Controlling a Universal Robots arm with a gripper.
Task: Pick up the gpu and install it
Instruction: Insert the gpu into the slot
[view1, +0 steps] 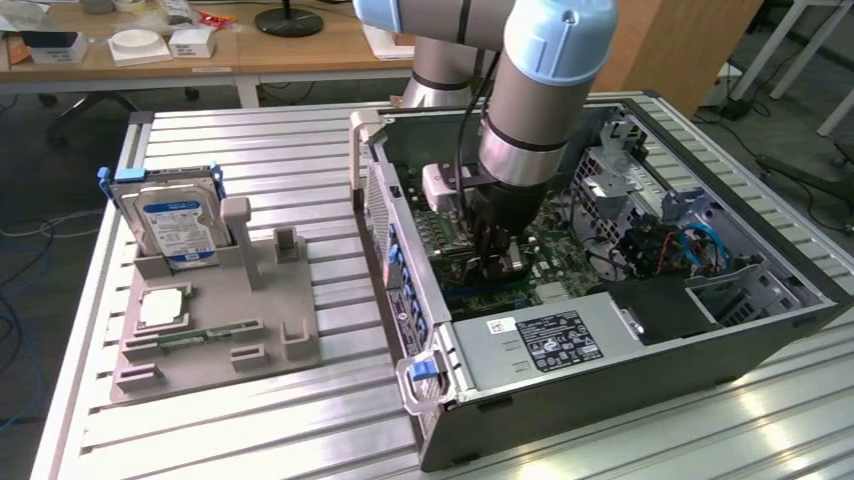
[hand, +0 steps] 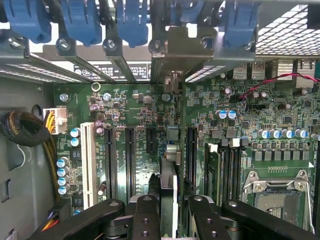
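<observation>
My gripper (view1: 491, 255) is down inside the open computer case (view1: 601, 380), over the green motherboard (hand: 125, 115). It is shut on the gpu (hand: 169, 170), which the wrist view shows edge-on between the two black fingers (hand: 146, 215). The card runs along an expansion slot between the black slots (hand: 130, 155), and its silver end bracket (hand: 175, 50) lies against the case's rear slot openings. From the exterior view, the arm and gripper hide most of the card.
On the exterior view's left, a grey fixture (view1: 274, 330) holds a hard drive (view1: 174, 225) with a blue-white label, a green memory stick (view1: 207, 333) and a square chip (view1: 160, 308). The power supply (view1: 561, 340) and drive cage (view1: 627, 180) crowd the case. Blue slot clips (hand: 80, 20) line the rear.
</observation>
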